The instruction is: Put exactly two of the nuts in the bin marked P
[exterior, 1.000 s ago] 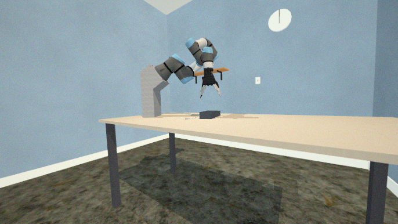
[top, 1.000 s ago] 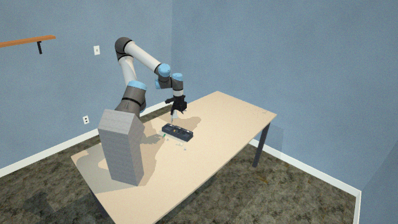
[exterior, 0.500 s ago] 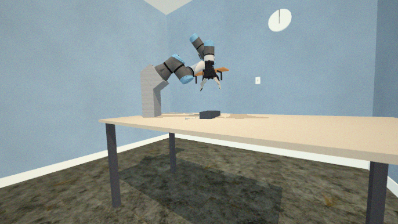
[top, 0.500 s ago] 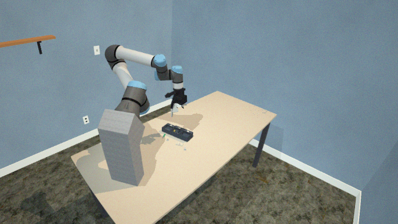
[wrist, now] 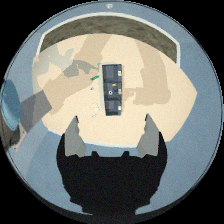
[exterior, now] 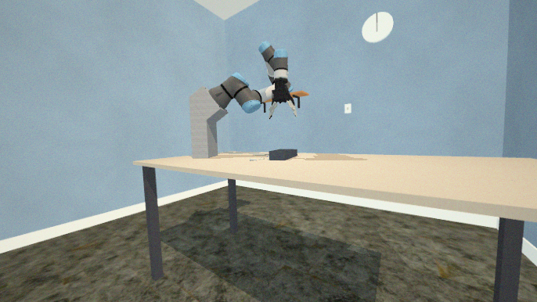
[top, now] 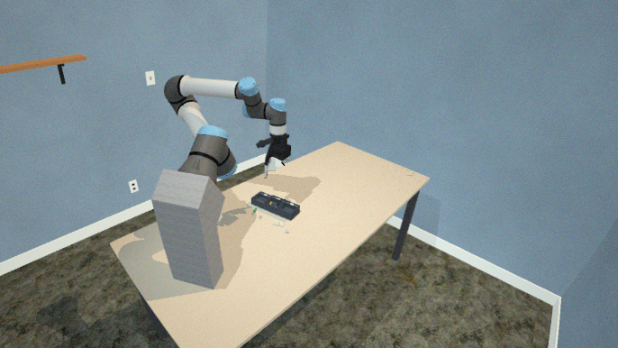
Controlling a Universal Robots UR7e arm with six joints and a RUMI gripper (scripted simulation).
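You get the inside of the bins (top: pixel 292 214) (exterior: pixel 277 155) (wrist: pixel 104 90) from the top and wrist views, while the exterior view gives you only their dark outer walls, upright on the table (top: pixel 333 203) (exterior: pixel 352 172). In the wrist view you can pick out three compartments in a row, with a yellow piece (wrist: pixel 114 85) and a small pale ring (wrist: pixel 110 92) in the middle one; the ring may be a nut, but you cannot be sure at this size. The marks on the bins are too small for you to read, so which one is P you cannot tell. Your top and wrist views also show a green piece (top: pixel 254 210) (wrist: pixel 95 78) just beside the bins and several small pale pieces (top: pixel 279 224) (wrist: pixel 95 106) on the table along the same side; any nuts among them are too blurred to name. The exterior view best shows you the height of the claw (top: pixel 275 173) (exterior: pixel 282 116) (wrist: pixel 112 119): well above the bins, fingers spread fully apart, holding nothing and touching nothing.

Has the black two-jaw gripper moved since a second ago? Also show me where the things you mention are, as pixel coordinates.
Yes: in the exterior view, the gripper (top: pixel 275 170) (exterior: pixel 283 116) (wrist: pixel 111 115) has risen, now higher above the dark rectangular row of bins (top: pixel 276 212) (exterior: pixel 277 155) (wrist: pixel 120 82).
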